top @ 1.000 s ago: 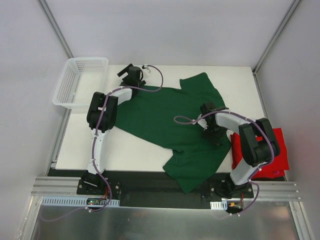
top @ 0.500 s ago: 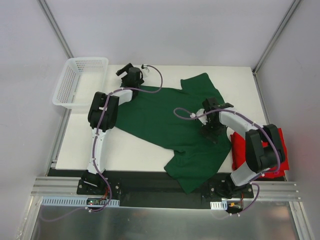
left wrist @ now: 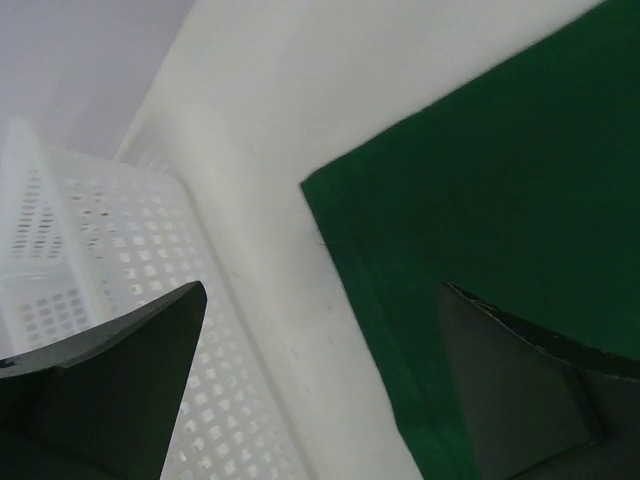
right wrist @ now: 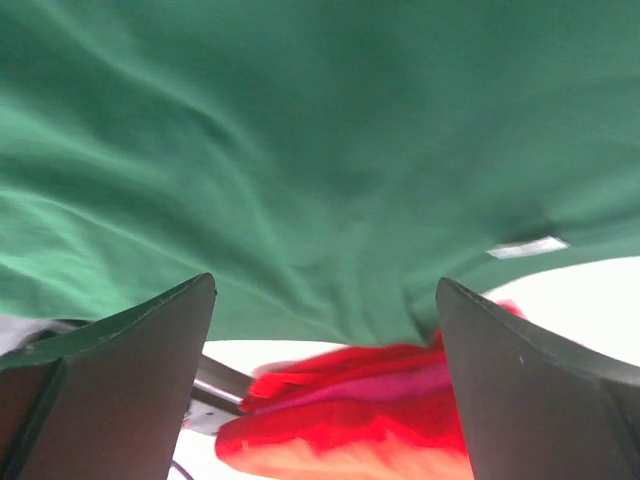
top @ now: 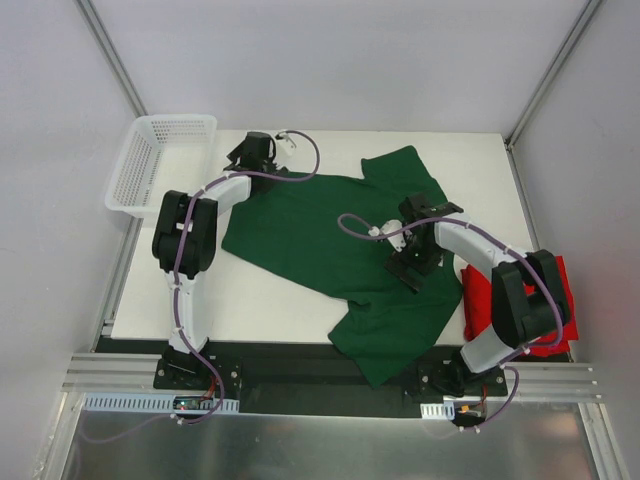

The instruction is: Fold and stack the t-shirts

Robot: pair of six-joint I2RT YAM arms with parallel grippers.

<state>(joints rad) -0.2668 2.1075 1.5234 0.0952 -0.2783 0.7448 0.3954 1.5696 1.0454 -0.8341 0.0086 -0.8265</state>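
Basket point(top: 130, 180) stands seemingly close beside left gripper point(top: 250, 151).

Count: two t-shirts, one green t-shirt point(top: 320, 235) and one red t-shirt point(top: 474, 305). One white mesh basket point(top: 128, 180). Two robot arms, left arm point(top: 185, 240) and right arm point(top: 500, 270), each ending in one two-fingered hand: left hand point(top: 255, 150), right hand point(top: 410, 262). One white tabletop point(top: 250, 300).

Dark green t-shirt point(top: 330, 235); bright red t-shirt point(top: 555, 300); white mesh basket point(top: 150, 165); white table point(top: 250, 310); black claws
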